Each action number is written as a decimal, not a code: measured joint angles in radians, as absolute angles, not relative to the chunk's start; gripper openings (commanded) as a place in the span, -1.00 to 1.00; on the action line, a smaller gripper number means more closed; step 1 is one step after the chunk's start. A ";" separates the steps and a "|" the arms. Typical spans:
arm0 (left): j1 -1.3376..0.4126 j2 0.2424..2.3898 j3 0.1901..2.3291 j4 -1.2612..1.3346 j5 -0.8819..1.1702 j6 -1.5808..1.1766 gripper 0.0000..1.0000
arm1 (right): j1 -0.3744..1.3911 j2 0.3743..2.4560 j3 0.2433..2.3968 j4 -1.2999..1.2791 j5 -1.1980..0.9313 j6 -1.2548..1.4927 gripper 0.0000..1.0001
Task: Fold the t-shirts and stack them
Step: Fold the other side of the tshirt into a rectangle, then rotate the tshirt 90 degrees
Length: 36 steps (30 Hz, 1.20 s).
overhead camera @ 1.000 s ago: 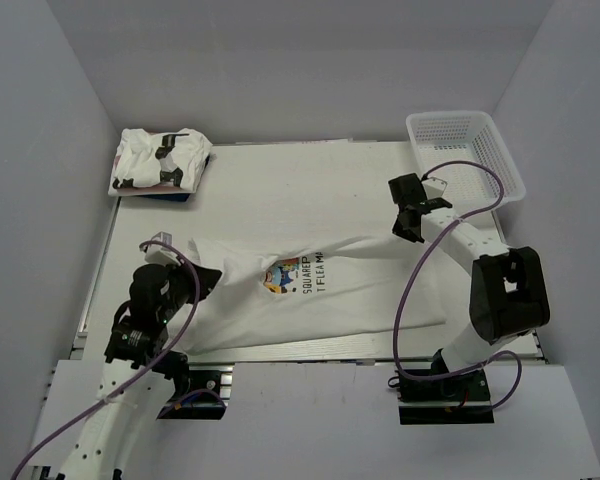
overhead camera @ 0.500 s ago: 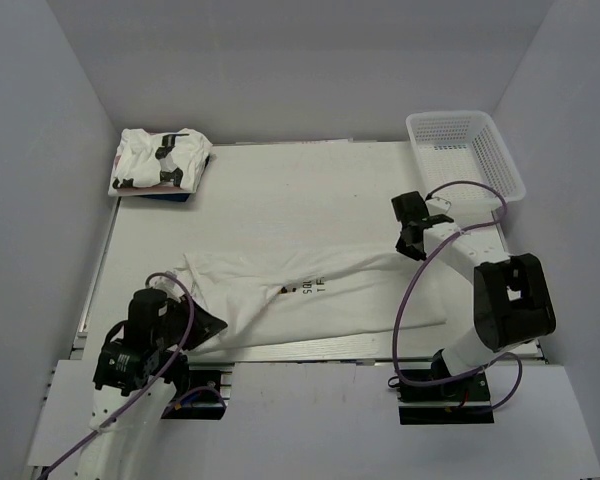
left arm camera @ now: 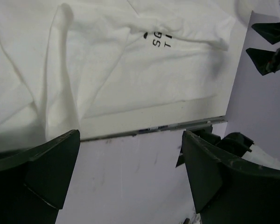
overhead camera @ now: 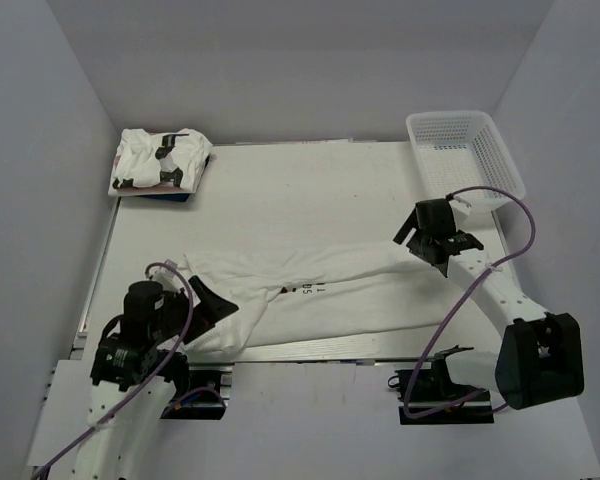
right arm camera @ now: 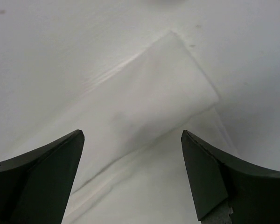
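Both sets of fingers are off the cloth now, and that's the news. A second ago the left gripper (overhead camera: 212, 301) and the right gripper (overhead camera: 430, 250) had the white short-sleeved cloth t-shirt (overhead camera: 320, 295) pinched at its two ends and stretched wide, colourful print on show. Half a second ago they swung it over on itself. Now it lies doubled lengthwise, a long band running along the near edge of the white tabletop (overhead camera: 310, 190), with only a sliver of dark lettering (left arm camera: 161, 39) peeking out at the fold. The left gripper has its fingers spread wide with nothing between them, hanging over the shirt's left end by the near-left corner. The right gripper is likewise spread and empty, its wrist camera looking straight down on a flat folded corner of the cloth at the shirt's right end. So the first lengthwise fold looks done and let go. By my reckoning the shirt is still far too long to stack, so it wants cross folds before it can join the folded pile of white t-shirts with small black marks (overhead camera: 160, 160) at the far-left corner. The left end looks rumpled from the wrist view and may need smoothing first. The white plastic mesh basket (overhead camera: 448, 115) sits at the far-right corner, well apart from all this.
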State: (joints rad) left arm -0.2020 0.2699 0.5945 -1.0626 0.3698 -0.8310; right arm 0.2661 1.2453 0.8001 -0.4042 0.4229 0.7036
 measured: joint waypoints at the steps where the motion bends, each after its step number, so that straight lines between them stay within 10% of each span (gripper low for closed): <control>1: -0.202 0.296 0.568 -1.008 0.369 -0.827 0.99 | 0.269 1.237 0.800 -0.373 0.389 0.686 0.81; 21: -0.214 1.365 0.670 -0.407 0.062 -0.694 0.99 | 0.320 1.446 0.673 -0.073 0.096 0.589 0.81; 36: -0.242 2.692 2.479 -0.543 0.127 -0.437 0.99 | 0.835 1.211 0.472 -0.068 -0.143 0.525 0.81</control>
State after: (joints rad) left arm -0.2417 2.6919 2.4786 -0.5430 0.1272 -0.4370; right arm 0.8349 1.2110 0.4717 -0.0681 -0.1429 0.5247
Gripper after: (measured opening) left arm 0.995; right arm 0.903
